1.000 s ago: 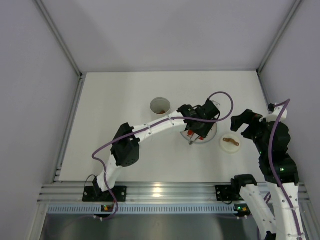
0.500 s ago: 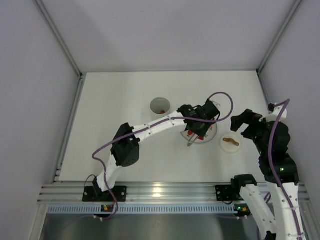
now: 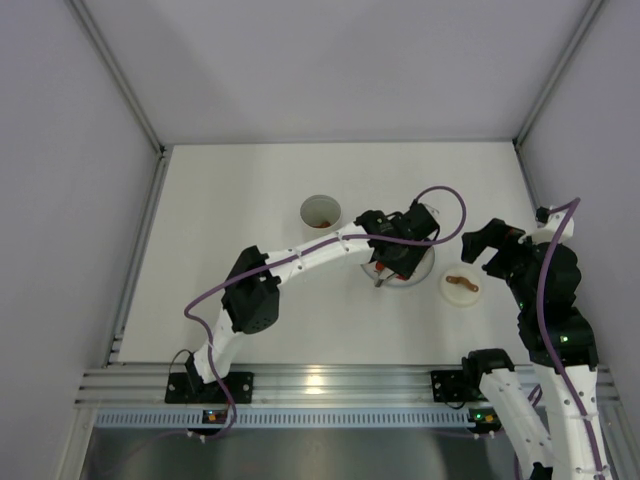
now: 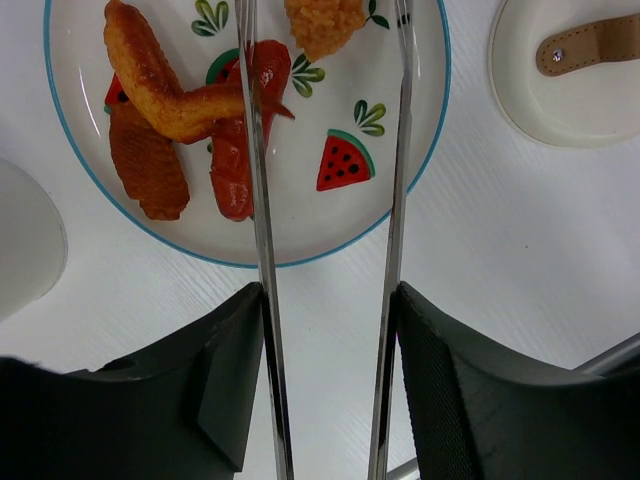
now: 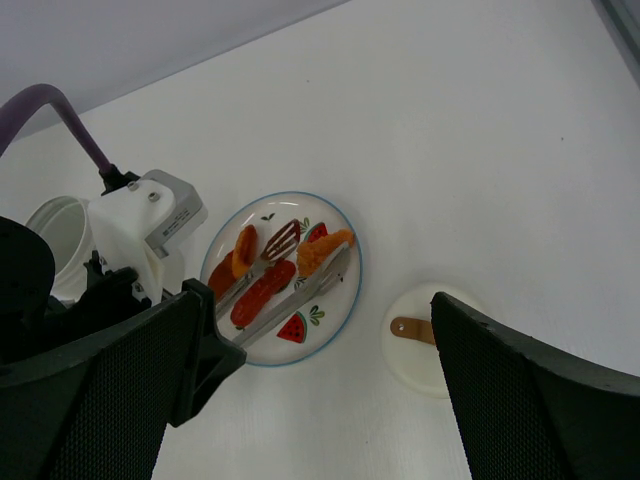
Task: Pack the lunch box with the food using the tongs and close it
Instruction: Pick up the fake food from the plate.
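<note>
My left gripper (image 4: 330,385) is half open around the steel tongs (image 4: 258,250), one fingertip pressing each arm, and it hovers over the plate (image 3: 424,266). The tongs stand spread. One tip lies over a red sausage (image 4: 236,165) and the other beside an orange breaded piece (image 4: 322,22). More of the food, orange-brown pieces (image 4: 150,110), lies at the plate's left. The lunch box (image 3: 321,212), a white cup, stands left of the plate, with something brown inside. My right gripper (image 5: 325,400) hangs open and empty high above the table, right of the lid (image 3: 459,288).
The white lid (image 4: 575,75) with its brown strap handle lies on the table just right of the plate (image 4: 300,225). White walls enclose the table on three sides. The left arm (image 3: 300,260) stretches across the table's middle to the plate.
The left gripper stays over the plate; the tongs' handle end has shifted slightly. The right arm has not moved.
</note>
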Controlling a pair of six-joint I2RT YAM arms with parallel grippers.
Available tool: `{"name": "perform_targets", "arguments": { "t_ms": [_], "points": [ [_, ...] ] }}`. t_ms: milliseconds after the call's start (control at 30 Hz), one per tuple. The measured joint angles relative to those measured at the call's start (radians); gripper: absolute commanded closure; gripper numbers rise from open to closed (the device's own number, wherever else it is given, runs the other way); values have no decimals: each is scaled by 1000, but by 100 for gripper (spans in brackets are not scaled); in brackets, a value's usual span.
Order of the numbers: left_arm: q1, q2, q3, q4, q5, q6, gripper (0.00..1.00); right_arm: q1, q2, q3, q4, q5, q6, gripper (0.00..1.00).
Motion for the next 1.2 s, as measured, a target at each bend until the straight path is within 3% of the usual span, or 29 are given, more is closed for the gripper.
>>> {"name": "perform_targets", "arguments": {
  "t_ms": [233,333,367,467,633,933,1200],
  "points": [
    [-1,0,-1,0,-4,0,40,0,0,0,0,0,0,1],
    [-1,0,-1,0,-4,1,46,0,0,0,0,0,0,1],
    [-1,0,-1,0,-4,0,54,0,0,0,0,0,0,1],
    [-1,0,-1,0,-3,3,65,0,0,0,0,0,0,0],
    [-1,0,-1,0,-3,6,76,0,0,0,0,0,0,1],
    [-1,-24,-3,1,-4,16,77,0,0,0,0,0,0,0],
    [-1,-150,-3,-2,-23,21,76,0,0,0,0,0,0,1]
  ]
}}
